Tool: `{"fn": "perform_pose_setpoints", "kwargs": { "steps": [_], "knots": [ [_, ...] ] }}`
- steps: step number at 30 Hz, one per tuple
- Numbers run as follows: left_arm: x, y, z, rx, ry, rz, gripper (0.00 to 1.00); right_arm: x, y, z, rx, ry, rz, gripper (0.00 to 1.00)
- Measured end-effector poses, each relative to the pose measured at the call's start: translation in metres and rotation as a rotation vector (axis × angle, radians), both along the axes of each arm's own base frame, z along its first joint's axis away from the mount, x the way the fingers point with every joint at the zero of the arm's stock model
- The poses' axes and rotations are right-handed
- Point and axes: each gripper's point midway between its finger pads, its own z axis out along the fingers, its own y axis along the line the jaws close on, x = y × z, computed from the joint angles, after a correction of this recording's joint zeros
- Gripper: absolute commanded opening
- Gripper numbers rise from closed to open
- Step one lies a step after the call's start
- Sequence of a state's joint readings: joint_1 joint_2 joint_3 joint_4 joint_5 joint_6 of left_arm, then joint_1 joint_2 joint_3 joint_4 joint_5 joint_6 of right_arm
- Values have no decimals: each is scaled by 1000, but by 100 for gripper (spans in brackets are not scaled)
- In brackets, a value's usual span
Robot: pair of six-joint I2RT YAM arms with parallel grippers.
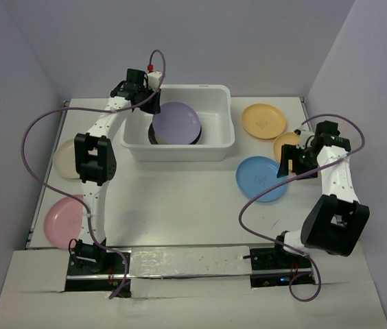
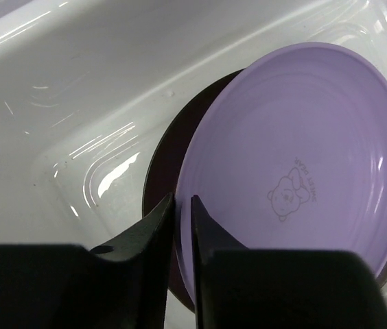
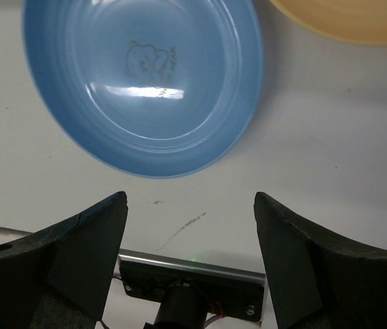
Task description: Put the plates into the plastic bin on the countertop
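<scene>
Black fingers (image 2: 159, 229) of the left gripper (image 2: 182, 200) are being pressed together on the rim of the lavender plate (image 2: 296, 171); only a thin gap is showing between them, and it is being filled by that rim. Lavender plate is being held tilted inside the bin (image 1: 217, 147), towards its left end, and is overlapping a brown plate (image 2: 162, 164) that is lying on the bin floor beneath it.

Right gripper (image 3: 190, 199) is being held with its fingers (image 3: 87, 240) spread wide apart, nothing between them. It is being hovered over bare countertop (image 1: 180, 205), just beside the near edge of the blue plate (image 3: 142, 82). Blue plate is lying flat, right of the bin.

An orange plate (image 1: 263, 120) is being seen beyond the blue one, near the bin's right end; a second orange plate (image 1: 286, 144) is being partly hidden by the right arm.

On the left side, a cream plate (image 1: 64, 159) and a pink plate (image 1: 63, 221) are lying on the countertop, each partly covered by the left arm.
</scene>
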State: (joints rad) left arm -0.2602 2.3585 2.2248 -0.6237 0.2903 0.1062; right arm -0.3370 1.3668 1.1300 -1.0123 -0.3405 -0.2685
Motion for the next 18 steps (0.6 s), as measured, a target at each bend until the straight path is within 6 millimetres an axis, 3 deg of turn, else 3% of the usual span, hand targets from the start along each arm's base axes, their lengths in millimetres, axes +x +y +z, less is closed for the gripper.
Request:
{"fn": "perform_pose_setpoints", "kwargs": {
  "steps": [6,8,9,11,18],
  "knots": [
    [2,-2,-2,17,-13,3,42,-3,-18,-14,-37,48,-17,74],
    [2,-2,-2,19,-17,5,76,-3,-20,-22,-47,64,-14,70],
    [3,-2,-2,21,-18,5,88,-4,-21,-27,-50,74,-14,69],
    [3,-3,-2,22,-19,8,98,-4,-23,-35,-52,88,-16,62],
    [0,-3,4,19,-26,2,99,9,-30,-64,-58,106,-28,54]
  ]
}}
